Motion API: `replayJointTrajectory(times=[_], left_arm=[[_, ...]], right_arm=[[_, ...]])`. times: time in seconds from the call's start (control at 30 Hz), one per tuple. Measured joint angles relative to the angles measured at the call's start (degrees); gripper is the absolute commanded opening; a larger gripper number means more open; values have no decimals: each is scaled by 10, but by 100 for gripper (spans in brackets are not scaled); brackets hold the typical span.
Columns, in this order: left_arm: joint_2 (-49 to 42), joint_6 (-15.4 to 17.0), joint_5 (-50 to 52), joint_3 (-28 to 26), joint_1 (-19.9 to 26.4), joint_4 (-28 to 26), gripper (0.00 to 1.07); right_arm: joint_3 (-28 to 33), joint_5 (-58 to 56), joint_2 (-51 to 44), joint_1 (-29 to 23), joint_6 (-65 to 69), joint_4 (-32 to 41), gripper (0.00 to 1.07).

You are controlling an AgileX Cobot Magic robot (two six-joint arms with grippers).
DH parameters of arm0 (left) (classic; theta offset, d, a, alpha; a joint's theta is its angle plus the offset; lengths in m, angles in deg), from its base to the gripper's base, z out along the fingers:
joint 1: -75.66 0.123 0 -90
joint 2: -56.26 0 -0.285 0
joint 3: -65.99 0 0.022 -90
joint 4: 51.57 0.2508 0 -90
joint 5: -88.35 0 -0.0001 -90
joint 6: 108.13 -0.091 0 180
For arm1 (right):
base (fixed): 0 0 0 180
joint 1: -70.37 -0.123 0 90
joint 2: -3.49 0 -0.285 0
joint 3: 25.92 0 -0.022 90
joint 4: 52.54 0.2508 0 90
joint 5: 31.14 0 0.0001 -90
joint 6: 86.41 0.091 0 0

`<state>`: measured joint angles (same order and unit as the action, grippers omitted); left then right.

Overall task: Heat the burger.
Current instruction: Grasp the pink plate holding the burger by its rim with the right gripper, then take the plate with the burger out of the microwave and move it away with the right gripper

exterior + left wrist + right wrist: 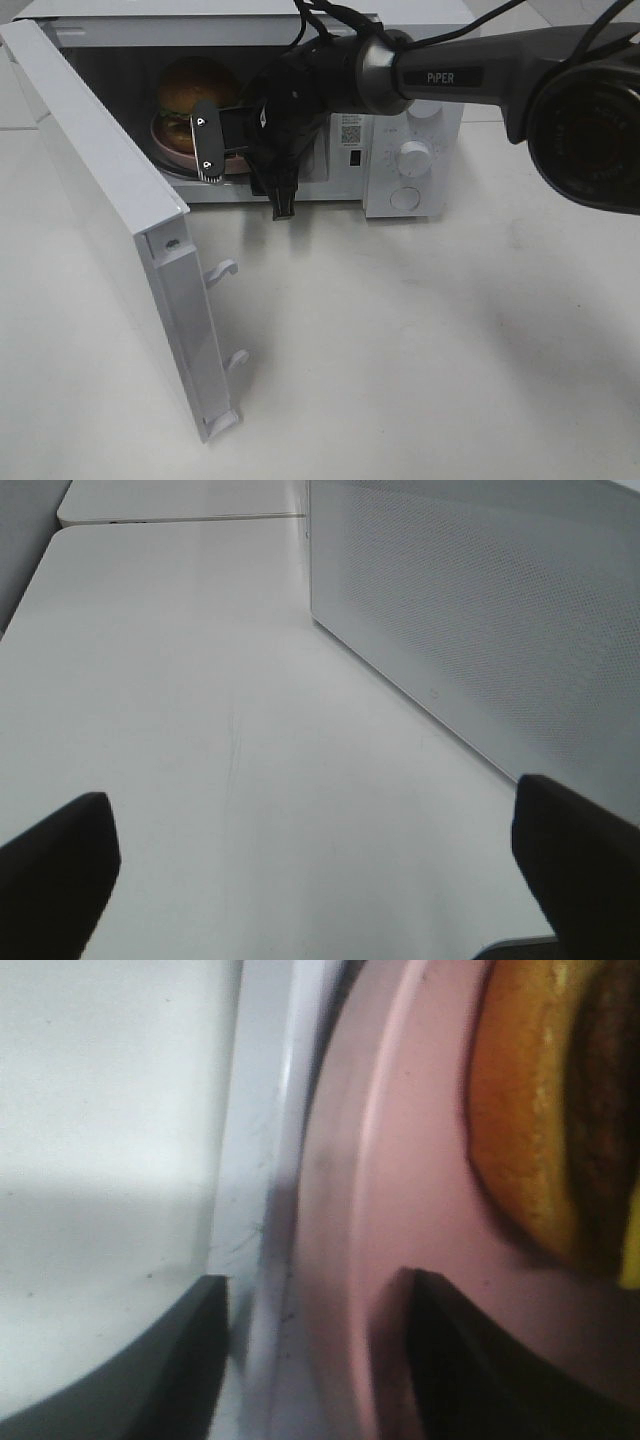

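Burger (195,85) on pink plate (165,135) sits inside open microwave (415,120); right gripper (315,1340) straddles the plate rim, partly open, grip uncertain; left gripper (310,870) wide, empty. Door closing and heating remain.

Glossy golden-brown burger (195,88) — upright on pink plate (172,148) inside microwave (410,120)

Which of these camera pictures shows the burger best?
The exterior high view: the burger sits whole on its pink plate inside the microwave. The right wrist view shows only a blurred edge of it; the left wrist view shows none.
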<state>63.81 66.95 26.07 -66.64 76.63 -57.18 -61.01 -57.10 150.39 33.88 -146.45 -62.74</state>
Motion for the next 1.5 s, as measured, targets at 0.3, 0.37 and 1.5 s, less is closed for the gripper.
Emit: replayJointTrajectory(times=[0.3, 0.37, 1.5], left_arm=[[0, 0, 0, 0, 0, 0, 100], [0, 0, 0, 0, 0, 0, 100], [0, 0, 0, 0, 0, 0, 100]], right_arm=[[-2, -10, -5, -3, -3, -2, 0], [-3, -10, -5, -2, -4, -11, 0], [209, 103, -132, -15, -116, -13, 0]])
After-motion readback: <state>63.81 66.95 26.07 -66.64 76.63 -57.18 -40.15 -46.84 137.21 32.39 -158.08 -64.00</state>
